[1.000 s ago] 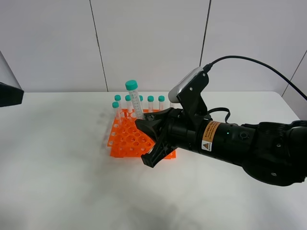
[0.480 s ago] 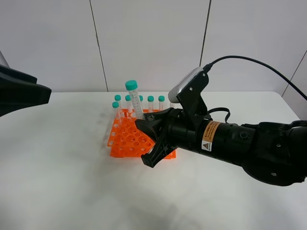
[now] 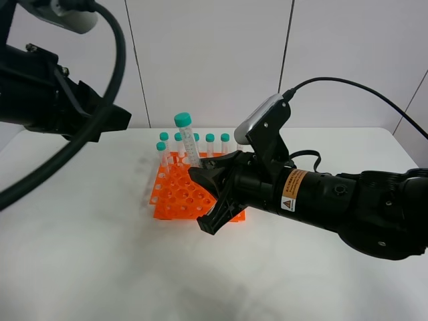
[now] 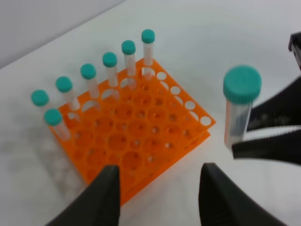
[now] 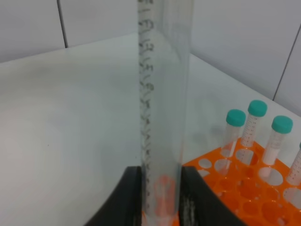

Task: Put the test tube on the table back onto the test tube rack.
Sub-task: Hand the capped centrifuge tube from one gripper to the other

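At the far left, high above the table [image 3: 80, 234], the dark left arm hangs with a thick cable [image 3: 100, 127] looping down from it. The left gripper [image 4: 160, 188] stands with its two fingers spread well apart and nothing between them, looking down on the test tube rack [image 3: 175, 195]. The orange rack sits on the white top a little left of centre, most of its holes bare. Seven other tubes [image 4: 109, 66] with teal caps stand upright in it, six in a row along the far edge and one just in front of that row at the left corner. In front of these, the test tube [image 3: 190, 146] is off the table and up in the air over the rack, cap uppermost and leaning slightly. The right gripper [image 3: 199, 175] is clamped on its lower end, one finger on each side. The bulky black right arm reaches in from the right.
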You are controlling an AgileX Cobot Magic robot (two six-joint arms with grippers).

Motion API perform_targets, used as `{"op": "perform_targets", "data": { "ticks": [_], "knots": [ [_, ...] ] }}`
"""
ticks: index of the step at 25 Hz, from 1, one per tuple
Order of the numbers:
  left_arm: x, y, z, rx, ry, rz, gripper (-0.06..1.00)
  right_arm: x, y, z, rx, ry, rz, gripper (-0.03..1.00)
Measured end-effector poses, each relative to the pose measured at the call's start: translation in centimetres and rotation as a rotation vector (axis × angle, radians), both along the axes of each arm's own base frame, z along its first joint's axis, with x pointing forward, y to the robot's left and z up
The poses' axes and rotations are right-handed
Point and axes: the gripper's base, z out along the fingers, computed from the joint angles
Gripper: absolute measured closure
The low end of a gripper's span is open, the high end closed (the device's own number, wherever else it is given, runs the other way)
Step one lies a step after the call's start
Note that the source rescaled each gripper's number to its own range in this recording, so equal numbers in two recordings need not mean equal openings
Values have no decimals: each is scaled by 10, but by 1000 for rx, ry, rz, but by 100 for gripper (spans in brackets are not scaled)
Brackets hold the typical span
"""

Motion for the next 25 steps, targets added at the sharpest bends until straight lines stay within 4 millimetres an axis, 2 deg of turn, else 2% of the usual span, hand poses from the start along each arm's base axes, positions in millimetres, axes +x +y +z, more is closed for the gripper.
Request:
{"op": "perform_targets", "data": {
  "ticks": [6,15,25],
  "knots": [
    [12,-14,0,-38,5,-64,34,0,0,0,-5,-6,3,95],
    [10,-21,3,-97,-4,-130,34,0,0,0,-9,-13,5,95],
    [33,-33,-20,-71,53,-118,34,0,0,0,-8,-15,6,95]
  ]
}}
